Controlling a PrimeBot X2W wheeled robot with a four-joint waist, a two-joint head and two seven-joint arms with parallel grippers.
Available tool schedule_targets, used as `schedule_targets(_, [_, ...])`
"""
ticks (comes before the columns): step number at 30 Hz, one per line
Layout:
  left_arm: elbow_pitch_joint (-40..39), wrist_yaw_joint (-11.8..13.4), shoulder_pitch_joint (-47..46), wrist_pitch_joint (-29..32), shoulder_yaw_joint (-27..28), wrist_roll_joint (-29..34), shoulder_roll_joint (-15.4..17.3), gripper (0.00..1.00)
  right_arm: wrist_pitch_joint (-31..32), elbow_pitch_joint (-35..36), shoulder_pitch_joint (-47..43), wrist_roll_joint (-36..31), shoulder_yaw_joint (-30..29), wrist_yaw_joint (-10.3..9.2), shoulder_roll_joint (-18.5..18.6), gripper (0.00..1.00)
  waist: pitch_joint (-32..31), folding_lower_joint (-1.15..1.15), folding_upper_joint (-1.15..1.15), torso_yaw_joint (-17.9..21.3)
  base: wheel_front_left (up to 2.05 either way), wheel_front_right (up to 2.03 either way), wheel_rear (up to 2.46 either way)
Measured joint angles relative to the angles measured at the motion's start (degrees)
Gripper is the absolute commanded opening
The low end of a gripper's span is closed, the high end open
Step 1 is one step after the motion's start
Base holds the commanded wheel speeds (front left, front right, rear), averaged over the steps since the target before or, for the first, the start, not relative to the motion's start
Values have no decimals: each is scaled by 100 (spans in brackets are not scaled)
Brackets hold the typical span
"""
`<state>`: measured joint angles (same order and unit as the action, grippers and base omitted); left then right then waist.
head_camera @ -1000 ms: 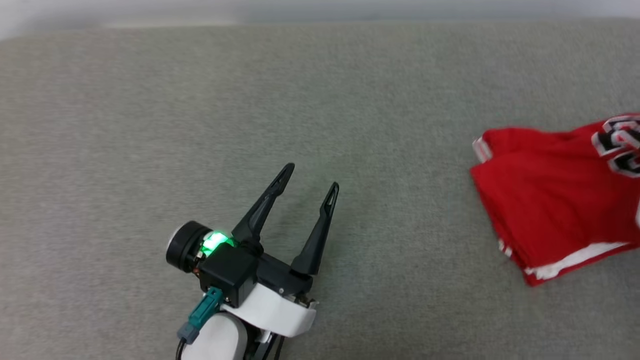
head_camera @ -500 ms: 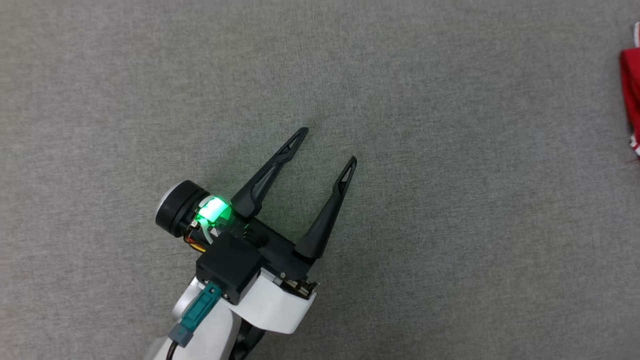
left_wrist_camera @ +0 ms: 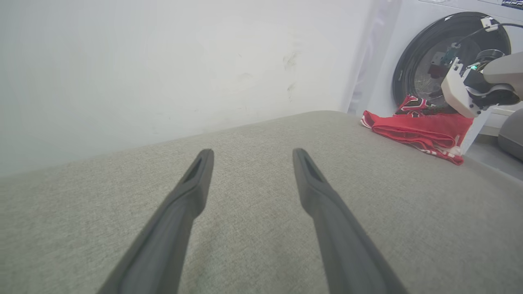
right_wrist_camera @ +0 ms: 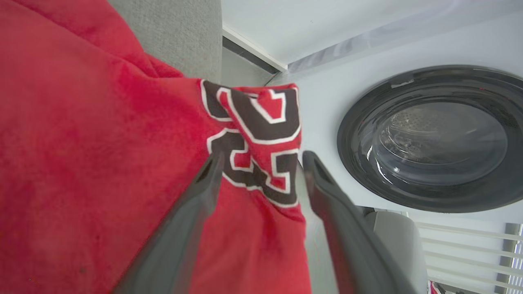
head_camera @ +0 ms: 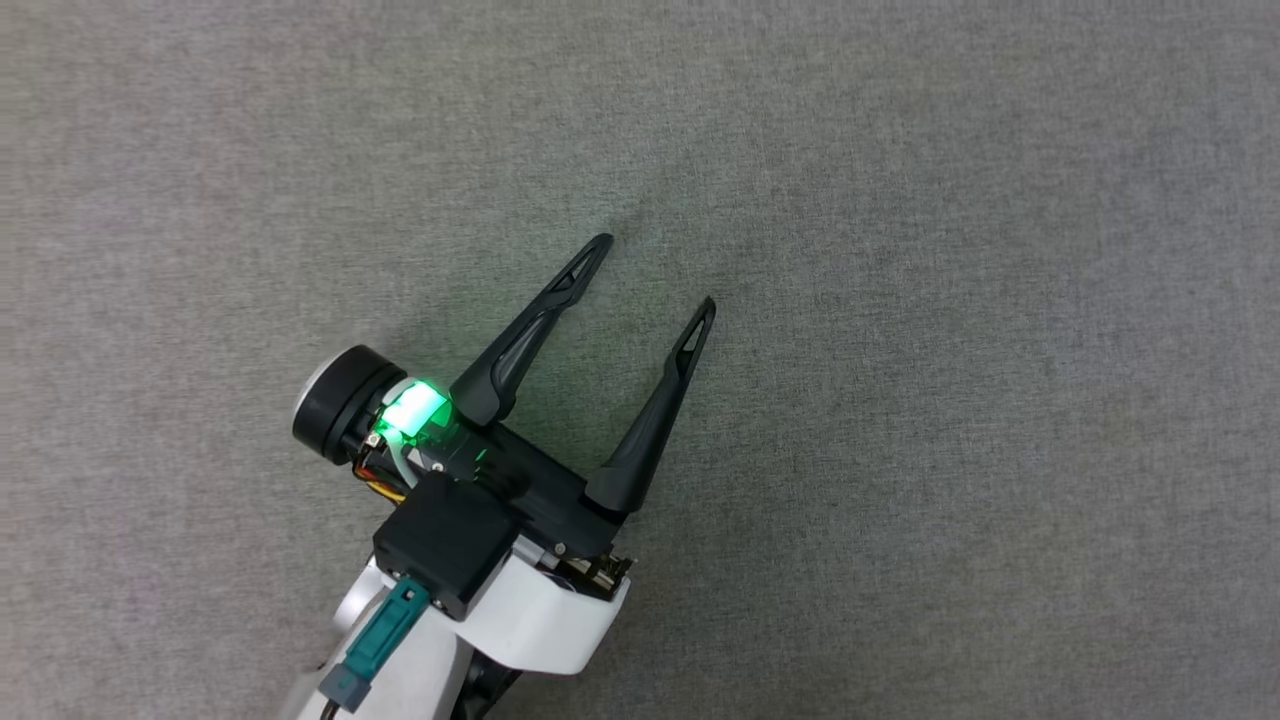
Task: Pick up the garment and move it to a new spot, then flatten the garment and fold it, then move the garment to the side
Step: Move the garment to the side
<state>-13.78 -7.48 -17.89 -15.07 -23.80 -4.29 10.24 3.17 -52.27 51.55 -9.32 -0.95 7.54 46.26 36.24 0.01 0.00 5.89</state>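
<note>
My left end effector (head_camera: 654,272) has its two dark fingers (head_camera: 530,340) spread wide, with nothing gripped between them. A green light (head_camera: 415,412) glows just behind the finger bases, beside the round black wrist joint (head_camera: 335,402), and the white forearm (head_camera: 540,620) trails back from there. My right end effector (right_wrist_camera: 262,156) has its fingers parted about as wide as the left's.
</note>
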Motion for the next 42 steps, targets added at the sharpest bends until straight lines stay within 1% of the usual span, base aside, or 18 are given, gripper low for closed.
schedule_targets(6, [145, 0, 5, 0, 105, -118, -167, 100, -301, -364, 132, -339, -111, 0, -67, 100, -261, 0, 0, -85, 0, 0, 0])
schedule_targets(11, [398, 0, 110, 0, 285, -257, -294, 100, -637, -548, 247, -365, -90, 0, -135, 100, -633, 0, 0, -161, 0, 0, 0])
schedule_targets(14, [560, 0, 249, 0, 490, -337, -366, 100, -891, -599, 266, -230, 4, 0, -335, 100, -935, 0, 0, -208, 0, 0, 0])
schedule_targets(19, [842, 14, 592, 0, 911, -413, -445, 100, -1378, -557, 210, 324, 243, 0, -825, 100, -1526, -1, 0, -285, 0, 0, 0])
schedule_targets(20, [985, 42, 844, 0, 1163, -455, -495, 100, -1588, -333, 4, 768, 425, 0, -1193, 100, -1899, -1, 0, -330, 0, 0, 0])
schedule_targets(22, [1089, 45, 995, 0, 1312, -454, -511, 100, -1679, -86, -218, 1013, 563, 0, -1367, 100, -2139, -1, 0, -362, 0, 0, 0])
schedule_targets(26, [1216, 45, 1234, 0, 1522, -453, -555, 100, -1760, 632, -872, 1595, 579, 0, -1715, 100, -2579, -2, 0, -450, 0, 0, 0])
schedule_targets(30, [1319, 44, 1467, 0, 1712, -454, -598, 100, -1800, 1564, -1746, 2089, 319, -1, -2168, 100, -2945, -2, 0, -558, 0, 0, 0])
schedule_targets(32, [1391, 43, 1577, 0, 1737, -454, -619, 100, -1802, 2046, -2263, 2161, 149, -1, -2365, 100, -3102, -2, 0, -611, 0, 0, 0])
schedule_targets(33, [1447, 42, 1664, 0, 1804, -497, -645, 100, -1807, 2566, -2764, 2189, -51, -2, -2614, 100, -3244, -2, 0, -663, 0, 0, 0])
schedule_targets(36, [1548, 40, 1809, 0, 1904, -579, -675, 100, -1812, 3363, -3505, 2095, -214, -2, -3061, 100, -3427, -2, 0, -729, 0, 0, 0])
schedule_targets(39, [1658, 32, 1947, 0, 1947, -599, -681, 100, -1815, 4003, -4157, 2090, -431, -2, -3562, 100, -3567, -2, 0, -780, 0, 0, 0])
schedule_targets(42, [1738, 15, 2018, 0, 2012, -706, -706, 100, -1819, 4501, -4699, 2054, -493, -3, -3963, 100, -3646, -2, 0, -831, 0, 0, 0])
